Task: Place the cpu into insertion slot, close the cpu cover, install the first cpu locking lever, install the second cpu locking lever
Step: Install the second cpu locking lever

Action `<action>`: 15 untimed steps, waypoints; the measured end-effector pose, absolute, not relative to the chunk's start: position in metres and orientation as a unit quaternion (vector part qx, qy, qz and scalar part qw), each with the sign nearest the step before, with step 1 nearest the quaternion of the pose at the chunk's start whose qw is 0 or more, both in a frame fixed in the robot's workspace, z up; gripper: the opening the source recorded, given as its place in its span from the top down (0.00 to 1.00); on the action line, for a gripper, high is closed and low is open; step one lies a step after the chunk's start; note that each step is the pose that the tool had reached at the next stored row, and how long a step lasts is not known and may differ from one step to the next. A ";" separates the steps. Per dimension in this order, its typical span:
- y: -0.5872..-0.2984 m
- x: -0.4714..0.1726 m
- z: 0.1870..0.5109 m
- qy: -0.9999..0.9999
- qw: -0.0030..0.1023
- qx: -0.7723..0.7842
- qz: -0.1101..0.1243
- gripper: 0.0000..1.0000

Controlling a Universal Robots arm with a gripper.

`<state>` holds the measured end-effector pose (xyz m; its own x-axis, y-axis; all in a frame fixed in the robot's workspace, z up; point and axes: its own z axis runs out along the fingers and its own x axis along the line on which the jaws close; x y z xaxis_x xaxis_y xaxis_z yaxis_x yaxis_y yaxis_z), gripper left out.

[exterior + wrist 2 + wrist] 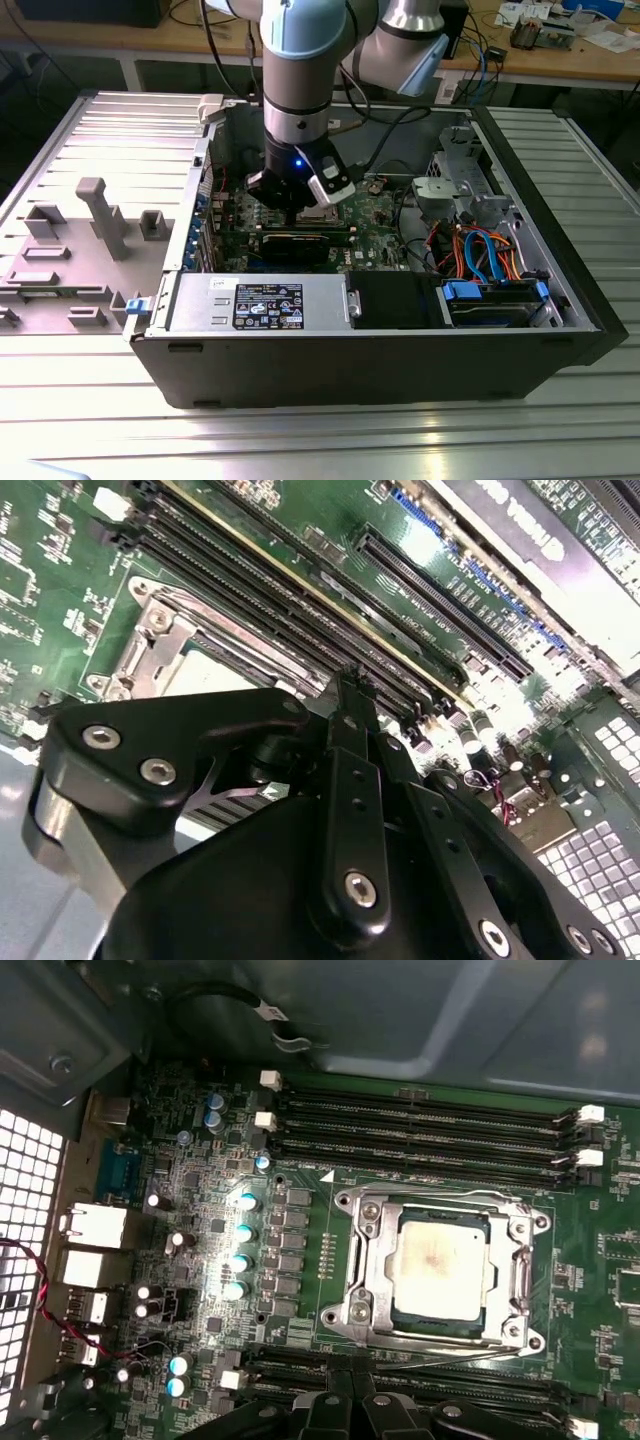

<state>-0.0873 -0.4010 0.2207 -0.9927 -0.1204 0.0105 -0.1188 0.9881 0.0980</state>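
My end effector point(350, 1400) hangs clenched and empty just beside the insertion slot point(365, 1290) — the cpu point(440, 1263) already sits inside under its cover point(520, 1275) — so I should press each locking lever squarely.

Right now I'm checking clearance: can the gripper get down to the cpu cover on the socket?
Probably yes. The gripper hangs just above the board beside the cpu cover, which lies flat around the cpu. Nothing stands over the socket.
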 end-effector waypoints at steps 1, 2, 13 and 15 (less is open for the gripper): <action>-0.401 -0.088 0.220 -0.997 0.008 0.060 -0.051 0.89; -0.401 -0.088 0.218 -0.997 0.008 0.060 -0.053 0.89; -0.401 -0.094 0.210 -0.996 0.007 0.060 -0.067 0.89; -0.401 -0.095 0.209 -0.996 0.007 0.059 -0.067 0.89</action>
